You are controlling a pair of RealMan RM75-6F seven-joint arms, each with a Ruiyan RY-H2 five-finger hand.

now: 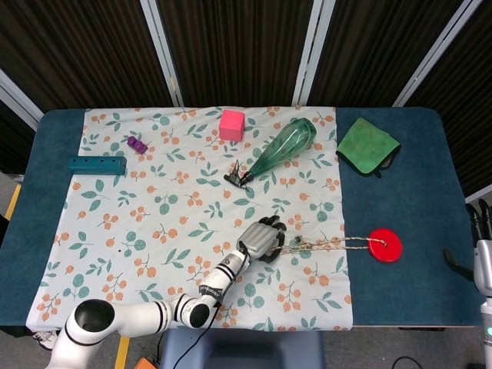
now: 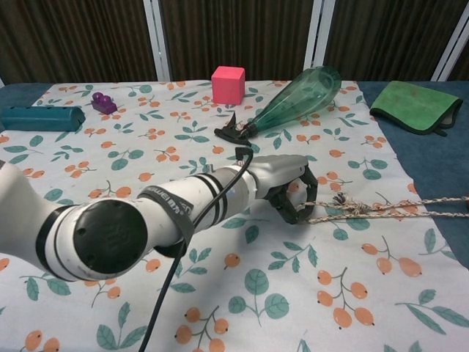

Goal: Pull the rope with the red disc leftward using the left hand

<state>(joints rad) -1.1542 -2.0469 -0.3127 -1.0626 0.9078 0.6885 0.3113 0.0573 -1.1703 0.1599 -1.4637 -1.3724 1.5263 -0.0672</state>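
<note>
Presently, I see my left robot hand [image 1: 261,238] low on the floral cloth [image 1: 154,223], fingers [image 2: 293,209] curled around the near end of the rope [image 1: 327,245]. Chest view: the fingertips hook the braided strands at the hand's 3 o'clock side, so the hand is clamped on the rope. From that grasp the rope runs straight toward 3 o'clock, across the cloth's edge and onto the blue counter [image 1: 400,200], ending at the red disc [image 1: 383,245], which lies flat on the counter, well apart from the hand. A knot [image 2: 343,204] sits on the rope just beside the fingers.

At 12 o'clock from the hand lies a green bottle [image 1: 283,148] on its side, with a black clip [image 1: 237,177] at its neck. A pink cube [image 1: 231,124] stands at 11 o'clock; a purple toy [image 1: 137,144] and a teal block [image 1: 97,164] lie toward 10 o'clock. A green rag [image 1: 367,144] rests at 1 o'clock.

My right robot hand [image 1: 480,238] hangs at the counter's far 3 o'clock edge, holding nothing, fingers upright and slightly apart.
</note>
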